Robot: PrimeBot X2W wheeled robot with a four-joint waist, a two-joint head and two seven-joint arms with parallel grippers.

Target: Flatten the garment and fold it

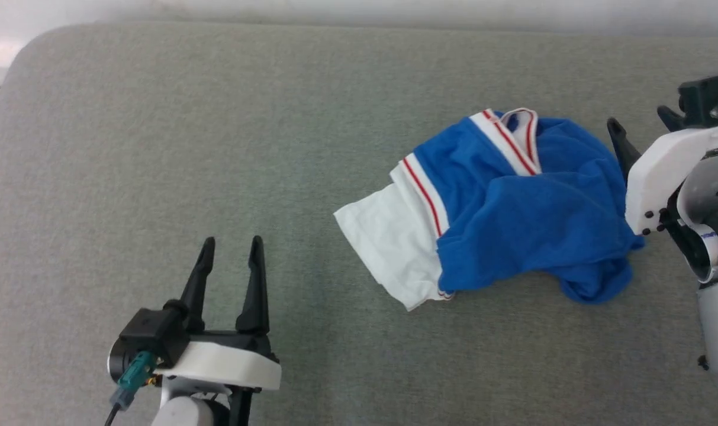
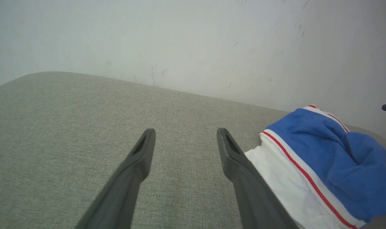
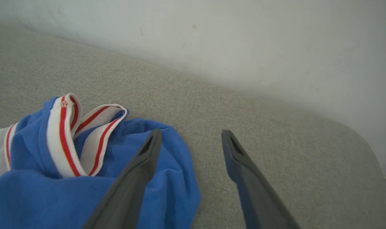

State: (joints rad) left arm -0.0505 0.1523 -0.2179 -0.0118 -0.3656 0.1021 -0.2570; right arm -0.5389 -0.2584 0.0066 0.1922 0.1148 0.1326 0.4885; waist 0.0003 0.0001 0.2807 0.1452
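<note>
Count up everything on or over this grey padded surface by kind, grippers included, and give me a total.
T-shirts: 1, the crumpled blue and white T-shirt.
Grippers: 2, the left gripper and the right gripper, both open and holding nothing.
Total: 3.
</note>
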